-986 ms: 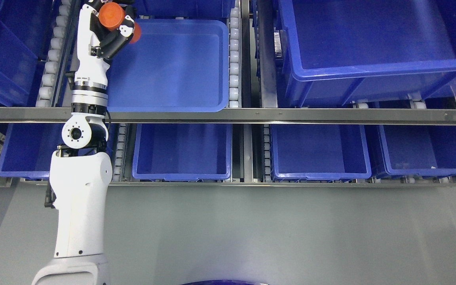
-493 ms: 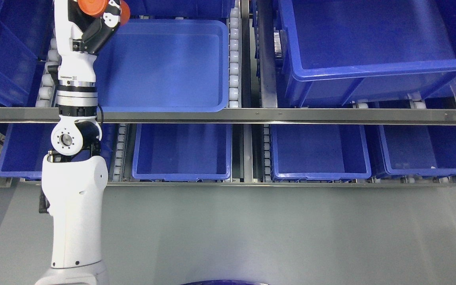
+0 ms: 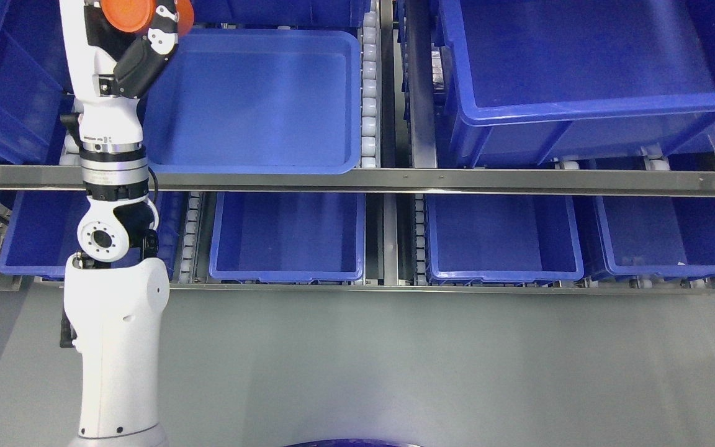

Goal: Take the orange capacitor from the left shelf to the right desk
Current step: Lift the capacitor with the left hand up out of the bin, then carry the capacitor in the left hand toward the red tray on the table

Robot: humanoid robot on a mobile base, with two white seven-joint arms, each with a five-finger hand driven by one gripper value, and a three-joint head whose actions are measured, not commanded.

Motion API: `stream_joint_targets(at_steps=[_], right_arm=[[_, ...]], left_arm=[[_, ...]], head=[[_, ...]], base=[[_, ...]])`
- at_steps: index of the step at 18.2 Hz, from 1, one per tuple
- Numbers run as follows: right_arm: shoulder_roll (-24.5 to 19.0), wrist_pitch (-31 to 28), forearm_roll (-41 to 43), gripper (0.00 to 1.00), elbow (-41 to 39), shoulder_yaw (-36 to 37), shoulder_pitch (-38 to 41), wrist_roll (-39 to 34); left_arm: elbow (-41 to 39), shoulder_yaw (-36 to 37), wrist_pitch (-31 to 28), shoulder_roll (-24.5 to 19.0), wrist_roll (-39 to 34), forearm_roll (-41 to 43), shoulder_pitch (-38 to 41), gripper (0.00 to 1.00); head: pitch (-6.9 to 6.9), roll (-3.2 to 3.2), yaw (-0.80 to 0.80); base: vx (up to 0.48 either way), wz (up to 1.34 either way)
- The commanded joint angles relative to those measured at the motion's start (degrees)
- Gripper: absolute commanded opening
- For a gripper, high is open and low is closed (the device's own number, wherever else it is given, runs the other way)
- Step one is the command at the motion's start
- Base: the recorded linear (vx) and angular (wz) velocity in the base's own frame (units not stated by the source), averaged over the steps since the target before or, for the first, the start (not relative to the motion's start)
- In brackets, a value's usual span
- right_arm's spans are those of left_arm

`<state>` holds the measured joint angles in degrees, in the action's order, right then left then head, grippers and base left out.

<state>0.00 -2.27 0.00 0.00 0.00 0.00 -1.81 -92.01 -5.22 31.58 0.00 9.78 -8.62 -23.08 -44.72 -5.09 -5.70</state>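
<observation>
Head view shows our left hand (image 3: 131, 37) curled around the orange capacitor (image 3: 126, 11), lifted above the blue bin (image 3: 252, 164) for carrying.

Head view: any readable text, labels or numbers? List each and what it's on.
None legible.
Small dark print on the left arm's wrist segment: too small to read.
Blue bins, orange capacitor in the left hand, shelf rail: no markings visible.
</observation>
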Motion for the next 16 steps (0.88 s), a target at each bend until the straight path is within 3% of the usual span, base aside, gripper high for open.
stream_joint_targets(at_steps=[1, 9, 16], right_arm=[[1.0, 0.0, -0.3, 1.00, -1.9, 0.6, -0.1, 0.0], [1.0, 0.0, -0.3, 1.00, -1.9, 0.6, -0.1, 0.0], [1.0, 0.0, -0.3, 1.00, -1.9, 0.6, -0.1, 0.0]], left_arm=[[-2.6, 3.2, 2.0, -1.0, 0.0, -0.3, 1.5, 0.00], [-2.6, 8.1, 5.6, -1.0, 0.0, -0.2, 4.2, 0.01], [-2.6, 8.0, 5.6, -1.0, 0.0, -0.2, 4.2, 0.01]], head=[[0.00, 0.00, 0.00], [0.00, 0.00, 0.00], [0.00, 0.00, 0.00]], base=[[-0.028, 0.09], [-0.042, 0.09], [-0.037, -0.15]])
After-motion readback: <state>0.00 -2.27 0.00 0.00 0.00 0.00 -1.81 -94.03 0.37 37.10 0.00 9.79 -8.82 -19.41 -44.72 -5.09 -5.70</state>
